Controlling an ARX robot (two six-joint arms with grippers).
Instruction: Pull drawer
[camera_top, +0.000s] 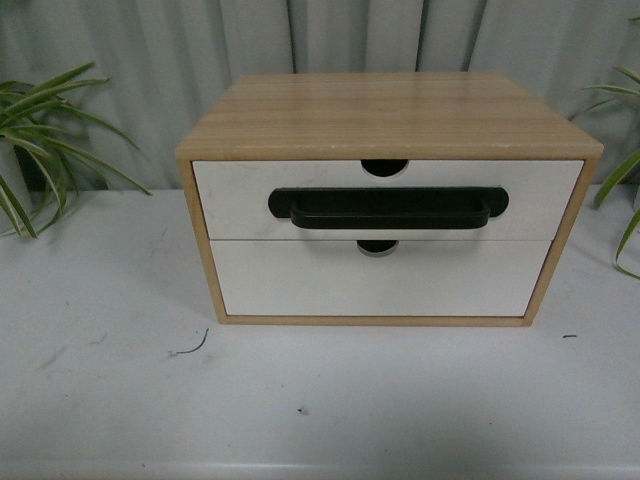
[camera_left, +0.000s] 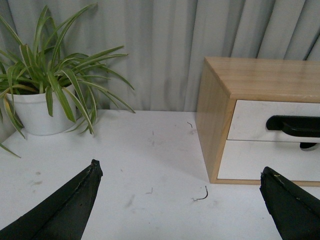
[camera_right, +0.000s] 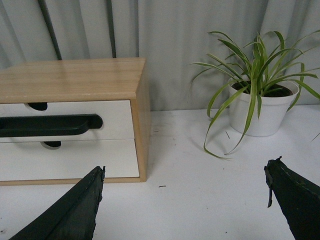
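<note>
A light wood cabinet (camera_top: 390, 115) stands on the white table (camera_top: 120, 400). Its upper drawer (camera_top: 240, 200) has a white front, a long black bar handle (camera_top: 388, 208) and a half-round notch in the top edge, and it sits flush with the frame. The same drawer (camera_left: 250, 120) shows in the left wrist view and the drawer (camera_right: 115, 117) in the right wrist view. No arm appears in the front view. My left gripper (camera_left: 180, 172) is open over bare table, left of the cabinet. My right gripper (camera_right: 185, 172) is open too, off the cabinet's right corner.
Below the drawer is a plain white front (camera_top: 380, 280) without a handle. A potted plant (camera_left: 45, 107) stands left of the cabinet and another potted plant (camera_right: 260, 110) to its right. Grey curtain (camera_top: 150, 60) hangs behind. A small curled scrap (camera_top: 190, 348) lies on the table.
</note>
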